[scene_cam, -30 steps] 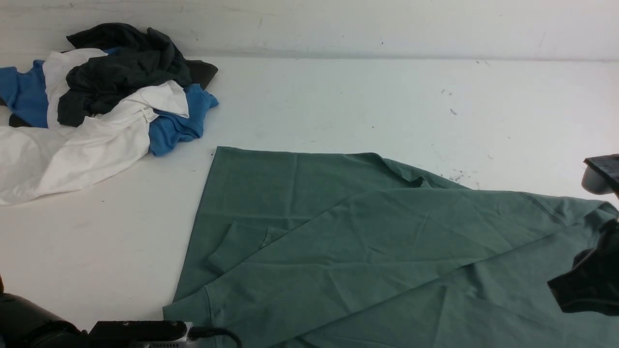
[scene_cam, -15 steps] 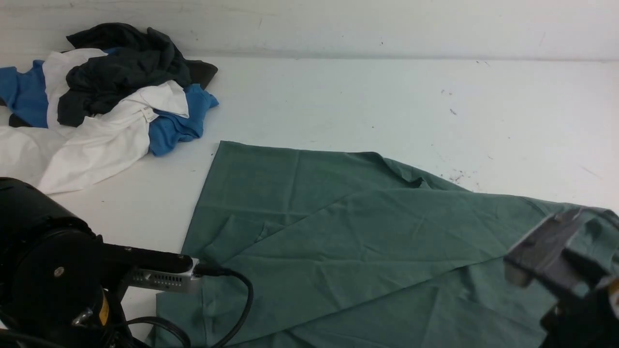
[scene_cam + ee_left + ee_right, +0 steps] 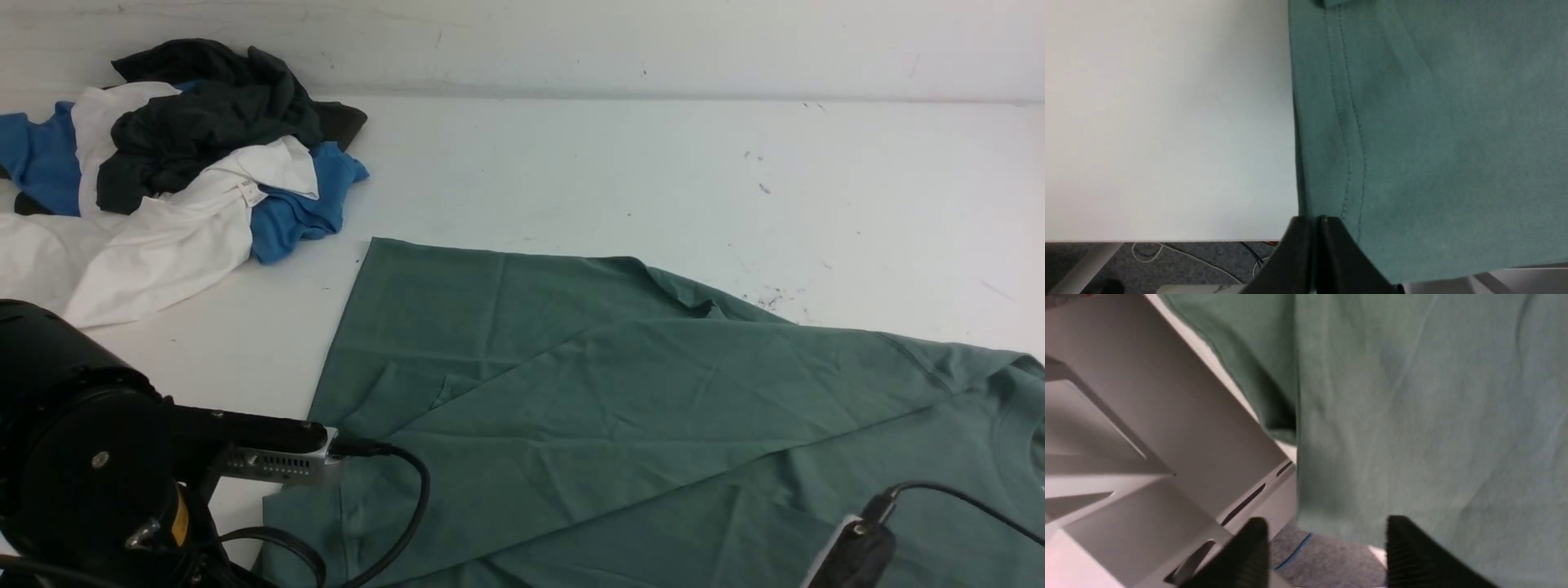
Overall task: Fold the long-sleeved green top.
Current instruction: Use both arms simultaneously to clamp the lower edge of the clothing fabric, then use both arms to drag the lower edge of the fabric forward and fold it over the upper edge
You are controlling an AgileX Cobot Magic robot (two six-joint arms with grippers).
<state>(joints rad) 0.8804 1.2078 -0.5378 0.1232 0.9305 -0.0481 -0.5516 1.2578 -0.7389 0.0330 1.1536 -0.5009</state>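
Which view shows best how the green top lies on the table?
The front view: the top is spread across the table, a sleeve folded onto it. The left wrist view shows only a stitched hem pinched in the left gripper; the right wrist view shows blurred cloth at the open right gripper.

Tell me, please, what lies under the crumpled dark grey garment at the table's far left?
Crumpled white fabric and bright blue fabric stick out from beneath the dark grey garment; anything else under it is covered.
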